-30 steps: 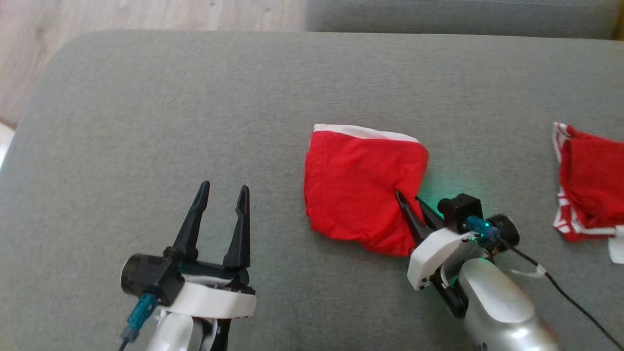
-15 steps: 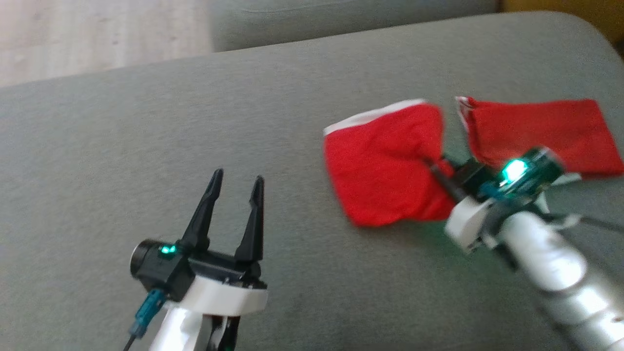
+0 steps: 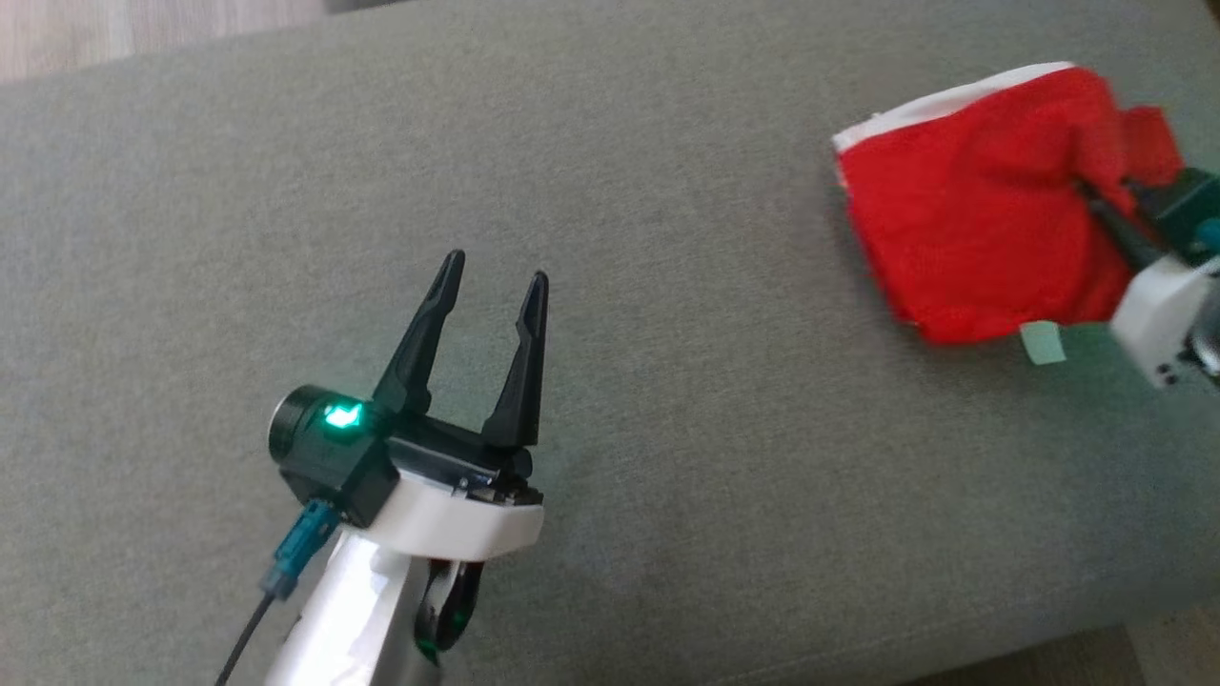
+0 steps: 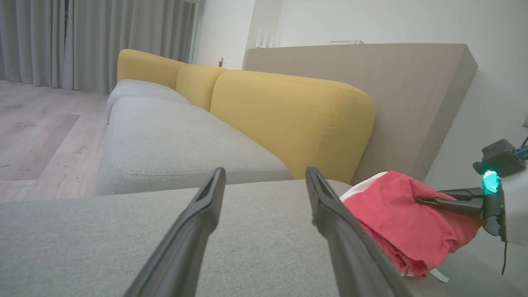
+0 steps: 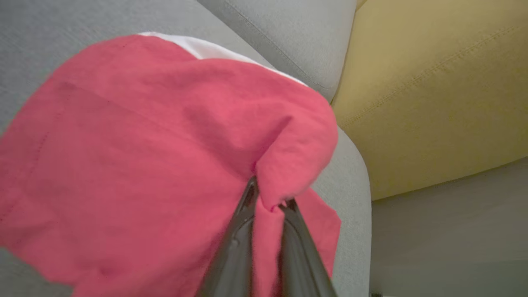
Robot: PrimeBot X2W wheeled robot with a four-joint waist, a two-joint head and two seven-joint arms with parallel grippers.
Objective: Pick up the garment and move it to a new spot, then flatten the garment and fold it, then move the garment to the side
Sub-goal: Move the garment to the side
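Observation:
The garment (image 3: 963,219) is a folded red cloth with a white band along its far edge, at the right end of the grey seat cushion (image 3: 667,191). My right gripper (image 3: 1088,192) comes in from the right edge, shut on a bunched fold of it. In the right wrist view the fingers pinch that fold of the garment (image 5: 144,144) at the right gripper (image 5: 270,196). My left gripper (image 3: 496,267) hovers open and holding nothing over the cushion, well left of the cloth. The left wrist view has the left gripper (image 4: 265,171), the garment (image 4: 392,214) and the right gripper (image 4: 420,201).
A scrap of other red cloth (image 3: 1148,133) peeks from behind the garment, and a pale tag (image 3: 1041,341) lies at its near edge. Yellow backrests (image 4: 288,119) stand behind the seat. Wooden floor (image 4: 33,136) lies beyond; the cushion's front edge (image 3: 1048,657) runs at lower right.
The head camera has turned. My right gripper has carried the garment to the right, up to and over the other red cloth. The left gripper stays open.

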